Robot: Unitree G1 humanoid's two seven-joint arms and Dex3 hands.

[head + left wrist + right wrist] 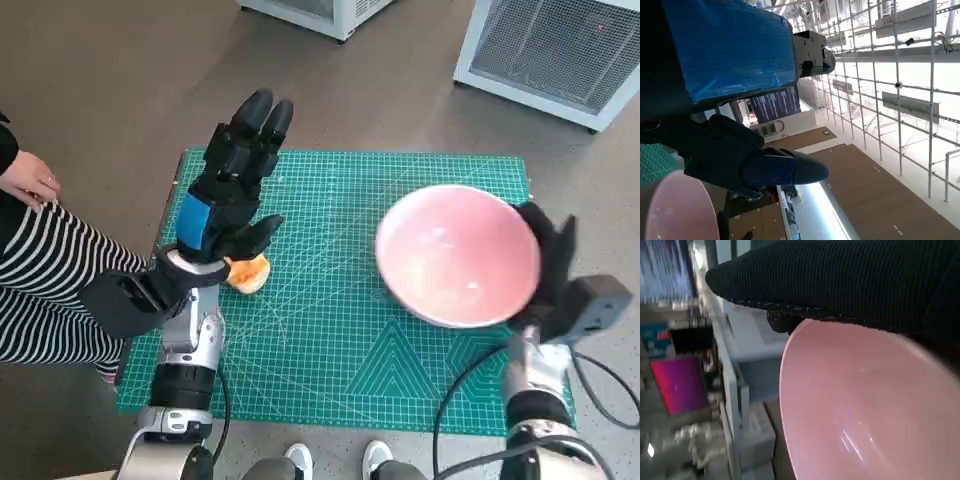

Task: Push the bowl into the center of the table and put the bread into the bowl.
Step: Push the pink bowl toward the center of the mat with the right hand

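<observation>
Brown floor, two white vented cabinets beyond the table's green cutting mat.

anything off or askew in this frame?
Yes: the bowl looks tilted, its opening tipped rather than sitting level, toward the mat's right side, with the right hand against its rim. The bread sits partly hidden under the left hand. Nothing spilled.

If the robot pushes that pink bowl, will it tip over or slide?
The pink bowl looks smooth and glossy, so it would probably slide on the green mat. Its rounded, tall sides suggest a high push might tip it. The right hand is at its outer side.
</observation>
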